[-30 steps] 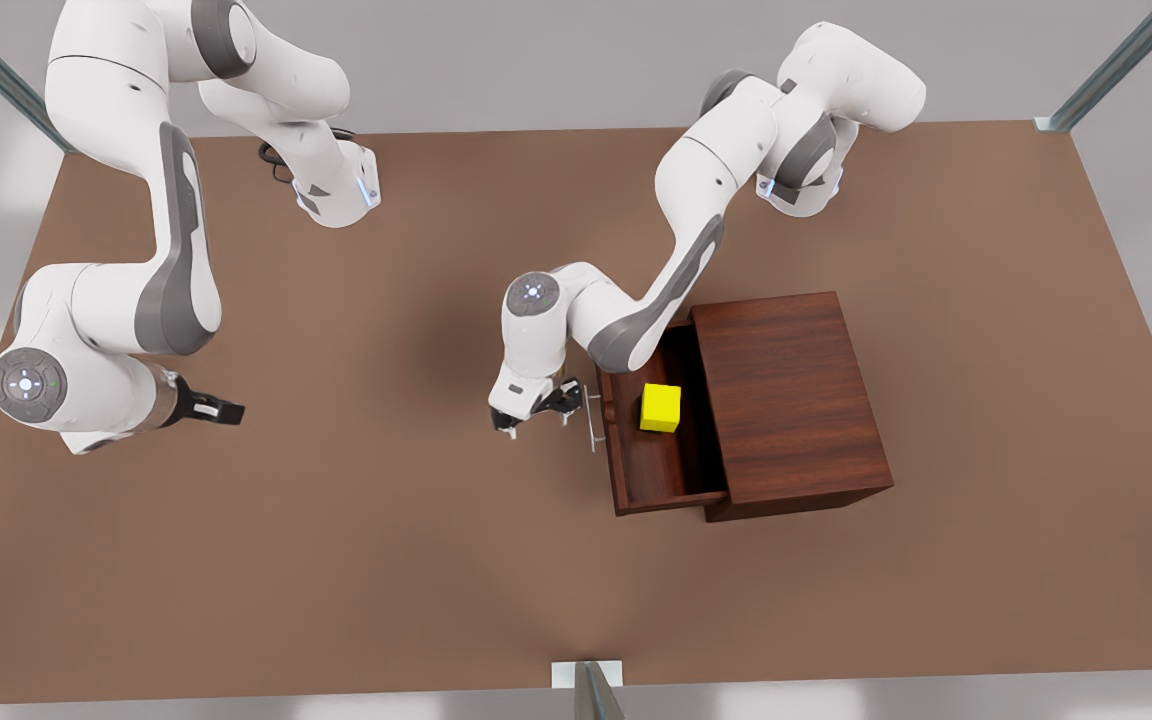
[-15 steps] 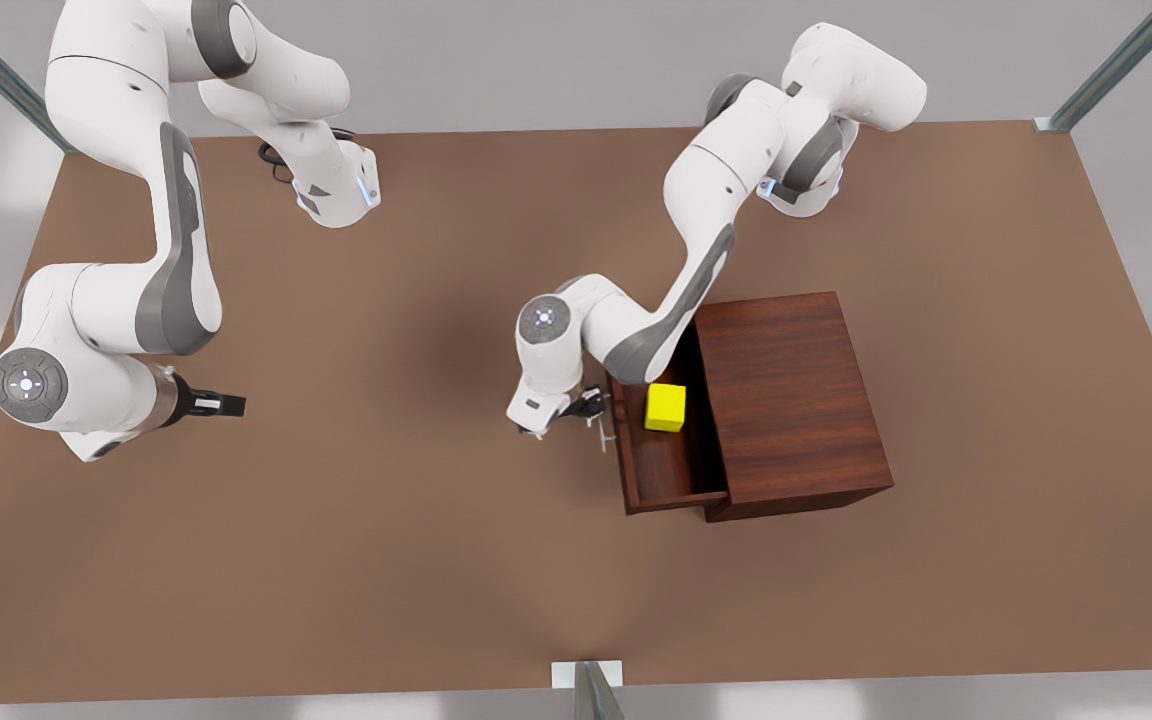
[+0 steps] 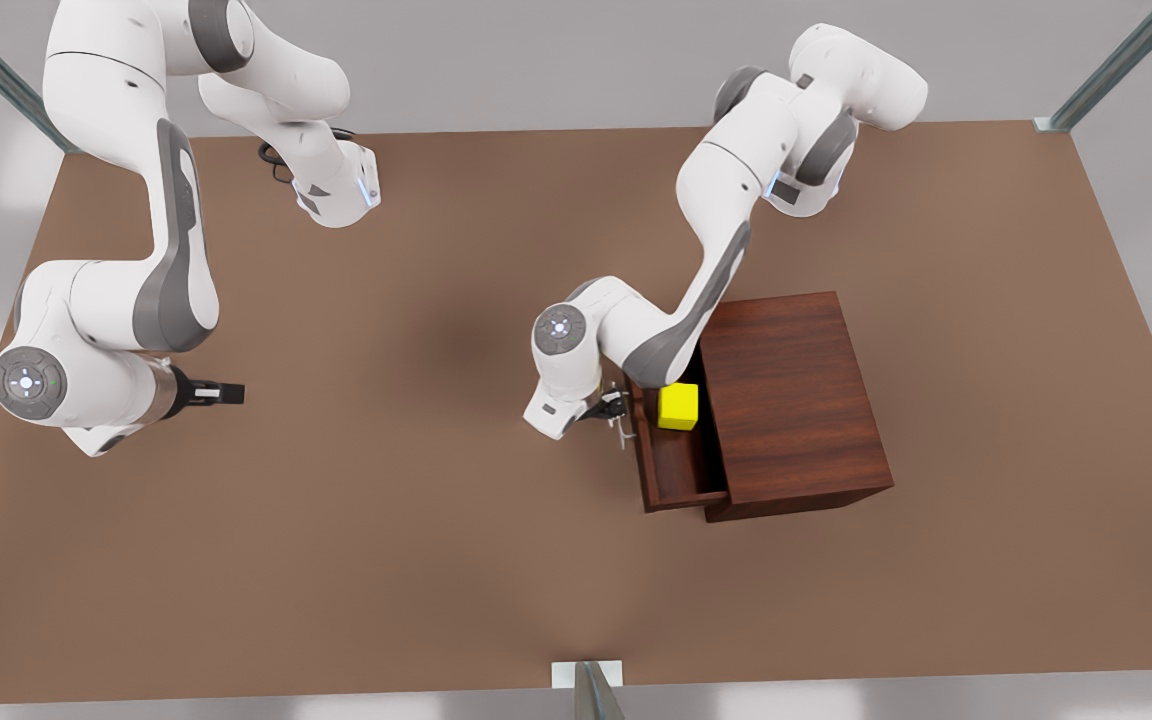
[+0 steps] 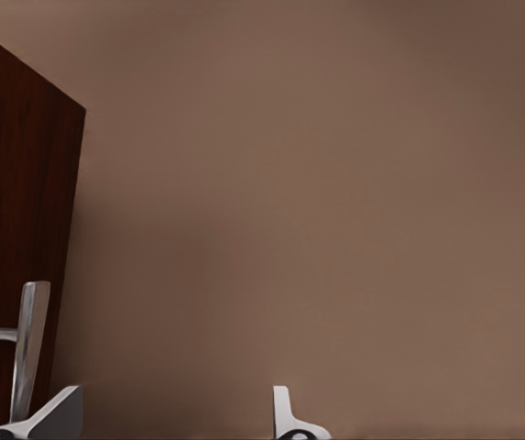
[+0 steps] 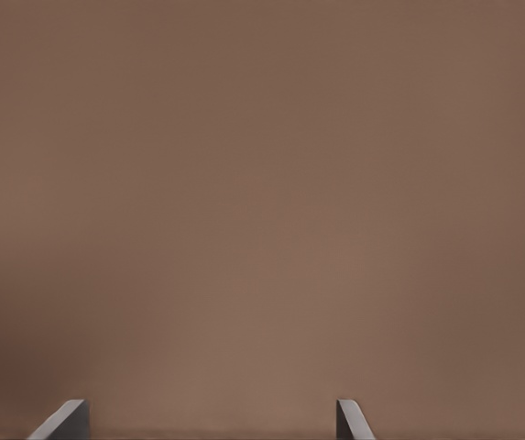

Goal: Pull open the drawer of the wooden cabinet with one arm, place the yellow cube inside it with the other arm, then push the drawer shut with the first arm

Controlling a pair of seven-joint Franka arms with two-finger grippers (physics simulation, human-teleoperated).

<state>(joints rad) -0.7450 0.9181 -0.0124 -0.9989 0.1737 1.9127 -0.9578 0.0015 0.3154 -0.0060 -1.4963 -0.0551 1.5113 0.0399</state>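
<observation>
The wooden cabinet (image 3: 796, 400) stands at the front view's right. Its drawer (image 3: 681, 465) sticks out a short way toward the front view's left. The yellow cube (image 3: 678, 406) lies inside the drawer, close to the cabinet's edge and partly under the arm. My left gripper (image 3: 612, 408) is open against the drawer's front at the silver handle (image 3: 621, 430). In the left wrist view the handle (image 4: 29, 348) and the dark drawer front (image 4: 15, 183) sit right beside one finger of the left gripper (image 4: 170, 423). My right gripper (image 3: 226, 393) waits open over the table, far at the front view's left.
The brown table (image 3: 416, 540) spreads wide around the cabinet. Both arm bases stand along the far edge. Metal frame posts (image 3: 591, 690) rise at the near edge's middle and at the far corners. The right gripper (image 5: 207, 426) hangs over bare table.
The drawer has slid toward the cabinet, with the left gripper moving along at its front toward the front view's right. The cube rode in with it. The right arm has barely moved.
</observation>
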